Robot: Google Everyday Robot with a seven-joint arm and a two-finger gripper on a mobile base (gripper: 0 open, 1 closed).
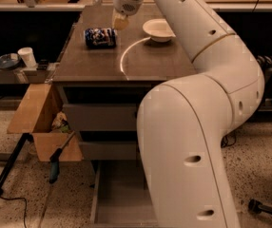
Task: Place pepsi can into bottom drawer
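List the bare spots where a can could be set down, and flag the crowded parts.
Bare: the front half of the cabinet top, ahead of the pepsi can and white bowl; also the bottom drawer floor beside the arm. Crowded: the back strip, where the end effector hangs between can and bowl, close beside the can.

My gripper (120, 22) hangs over cabinet top (126, 63), just up-right of pepsi can (100, 37), which lies on its side. White bowl (159, 30) further right. Bottom drawer (119, 194) open below, partly behind my arm.
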